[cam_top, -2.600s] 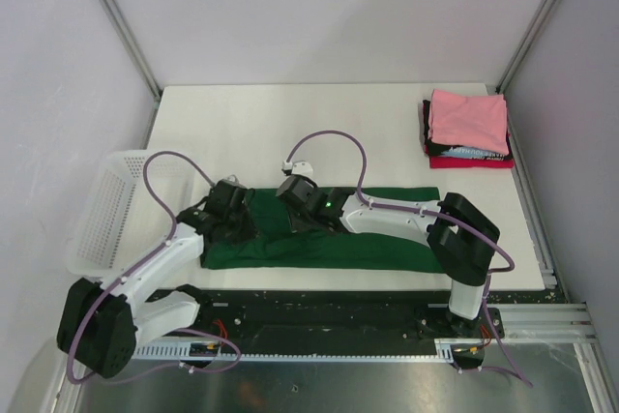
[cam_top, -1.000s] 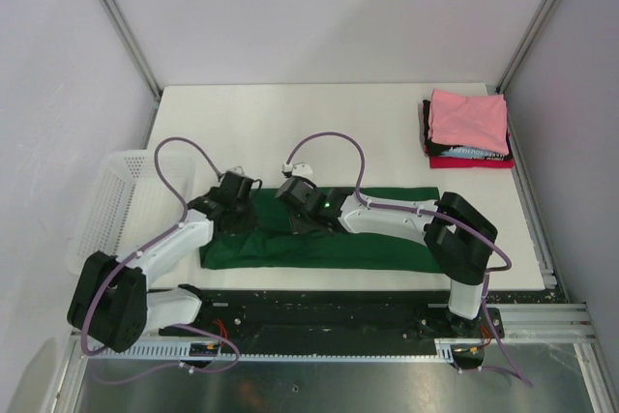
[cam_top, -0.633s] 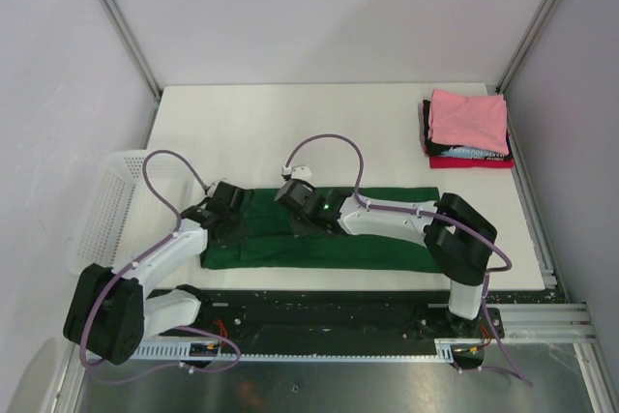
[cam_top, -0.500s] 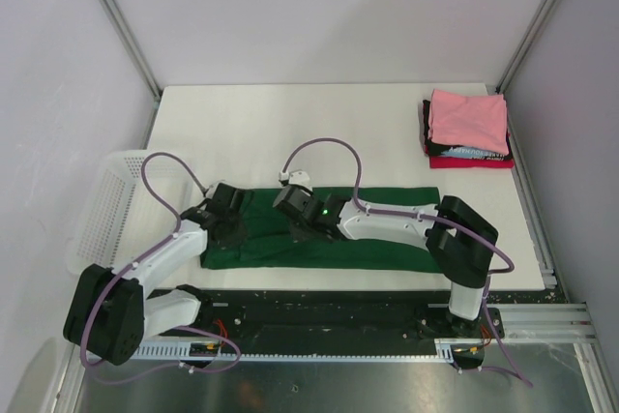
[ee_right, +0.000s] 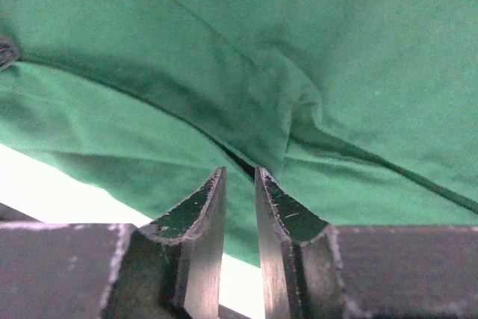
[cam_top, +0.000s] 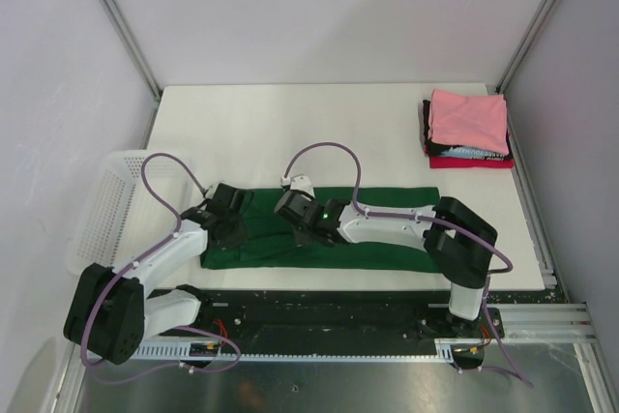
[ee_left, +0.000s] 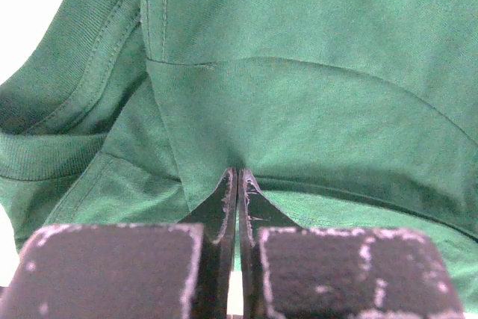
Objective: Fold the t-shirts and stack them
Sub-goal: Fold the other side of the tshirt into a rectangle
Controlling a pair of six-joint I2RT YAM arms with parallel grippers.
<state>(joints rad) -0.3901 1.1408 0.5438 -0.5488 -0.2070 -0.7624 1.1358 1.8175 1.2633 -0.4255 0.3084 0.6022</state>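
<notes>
Lying half folded in a long band along the near edge of the table (cam_top: 290,132), the green shirt (cam_top: 377,254) still needs cross folds. The left gripper (ee_left: 238,181) pinches it, pressed together. The right gripper (ee_right: 239,177) is barely parted, and I cannot tell whether it grips. The finished stack (cam_top: 468,128) sits far right.

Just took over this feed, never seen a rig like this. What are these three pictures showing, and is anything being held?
Two robot arms are bolted at the near edge of a table. The wide picture looks down from above and behind them; the two close-ups come from wrist cameras. A green t-shirt lies stretched across the front, a stack of folded shirts sits far right, a white basket left. The left tool is shut, seemingly pinching a shirt fold. The right tool is slightly parted at a crease; grip unclear.
</notes>
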